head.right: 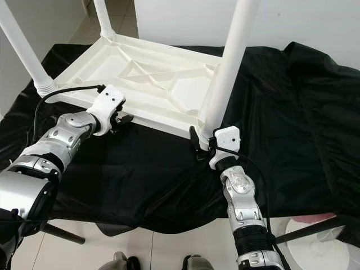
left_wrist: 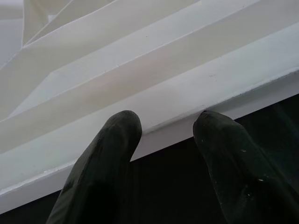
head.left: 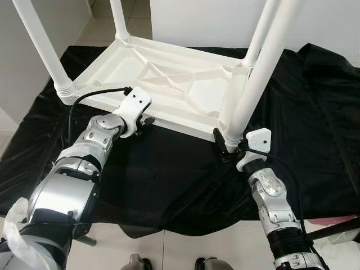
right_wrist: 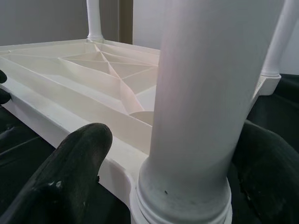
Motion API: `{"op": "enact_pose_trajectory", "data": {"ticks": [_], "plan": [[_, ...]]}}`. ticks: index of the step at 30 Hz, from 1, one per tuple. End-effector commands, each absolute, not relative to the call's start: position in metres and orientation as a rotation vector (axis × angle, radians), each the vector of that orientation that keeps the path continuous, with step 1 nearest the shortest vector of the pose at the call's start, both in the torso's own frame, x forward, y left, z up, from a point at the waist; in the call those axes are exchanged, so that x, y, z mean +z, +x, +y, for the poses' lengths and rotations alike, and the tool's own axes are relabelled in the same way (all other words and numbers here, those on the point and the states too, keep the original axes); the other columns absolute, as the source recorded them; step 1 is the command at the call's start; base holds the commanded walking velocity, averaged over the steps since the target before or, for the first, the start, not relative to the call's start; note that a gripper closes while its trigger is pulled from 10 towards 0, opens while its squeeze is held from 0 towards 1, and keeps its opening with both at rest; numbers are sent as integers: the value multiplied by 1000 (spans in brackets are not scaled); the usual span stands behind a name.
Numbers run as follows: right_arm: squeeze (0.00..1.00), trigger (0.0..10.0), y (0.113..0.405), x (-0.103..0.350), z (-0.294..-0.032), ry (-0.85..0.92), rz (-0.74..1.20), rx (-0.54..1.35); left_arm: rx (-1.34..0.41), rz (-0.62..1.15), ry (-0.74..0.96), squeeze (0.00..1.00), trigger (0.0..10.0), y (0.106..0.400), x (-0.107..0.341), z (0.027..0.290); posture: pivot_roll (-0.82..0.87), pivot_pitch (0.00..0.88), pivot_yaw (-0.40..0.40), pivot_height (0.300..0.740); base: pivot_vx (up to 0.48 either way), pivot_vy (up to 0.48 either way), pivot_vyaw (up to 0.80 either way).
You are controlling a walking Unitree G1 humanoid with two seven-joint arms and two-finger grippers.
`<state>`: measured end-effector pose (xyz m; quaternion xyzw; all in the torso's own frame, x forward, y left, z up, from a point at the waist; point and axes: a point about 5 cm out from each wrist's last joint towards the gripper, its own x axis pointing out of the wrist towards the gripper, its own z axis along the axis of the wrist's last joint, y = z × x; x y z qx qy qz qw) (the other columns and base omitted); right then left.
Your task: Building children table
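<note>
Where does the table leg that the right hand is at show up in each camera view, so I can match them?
Left eye view: the near right leg rises right of centre, its base by the right hand.
Right eye view: the same leg stands just right of centre.
Left wrist view: only the tabletop's edge, not this leg.
Right wrist view: the leg is close up between the black fingers.
Shared landmark: the upturned white tabletop.

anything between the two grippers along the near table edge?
No objects: just the white tabletop's near rim and bare black cloth between left gripper and right gripper, seen in both eye views.
</note>
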<state>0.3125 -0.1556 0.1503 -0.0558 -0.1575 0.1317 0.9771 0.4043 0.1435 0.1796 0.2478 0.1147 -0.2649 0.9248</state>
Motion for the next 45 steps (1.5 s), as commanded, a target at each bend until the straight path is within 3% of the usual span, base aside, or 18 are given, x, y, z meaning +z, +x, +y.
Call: {"op": "enact_pose_trajectory", "data": {"ticks": [1, 9, 11, 12, 18, 27, 31, 40, 45], "plan": [[0, 10000, 312, 146, -153, -113, -295, 281, -576, 460, 528, 0, 10000, 387, 132, 166, -74, 123, 19, 740, 0, 0, 0], [0, 10000, 315, 147, -152, -118, -297, 295, -874, 469, 581, 0, 10000, 373, 127, 168, -60, 110, 14, 740, 0, 0, 0], [0, 10000, 315, 147, -152, -118, -297, 295, -874, 469, 581, 0, 10000, 373, 127, 168, -60, 110, 14, 740, 0, 0, 0], [0, 10000, 317, 148, -151, -118, -297, 299, -968, 417, 558, 0, 10000, 371, 134, 165, -56, 107, 13, 740, 0, 0, 0], [0, 10000, 318, 148, -150, -117, -299, 300, -1036, 295, 424, 0, 10000, 379, 167, 160, -54, 105, 14, 740, 0, 0, 0], [0, 10000, 319, 150, -150, -113, -303, 296, -813, 151, 304, 0, 10000, 400, 211, 166, -63, 119, 16, 740, 0, 0, 0], [0, 10000, 319, 152, -147, -101, -312, 286, -570, 65, 253, 0, 10000, 412, 229, 169, -80, 139, 16, 740, 0, 0, 0], [0, 10000, 308, 151, -145, -65, -310, 244, -400, 51, 163, 0, 10000, 419, 235, 166, -120, 204, 15, 740, 0, 0, 0], [0, 10000, 304, 152, -143, -59, -309, 241, -332, 85, 196, 0, 10000, 420, 228, 165, -131, 237, 12, 740, 0, 0, 0]]}}
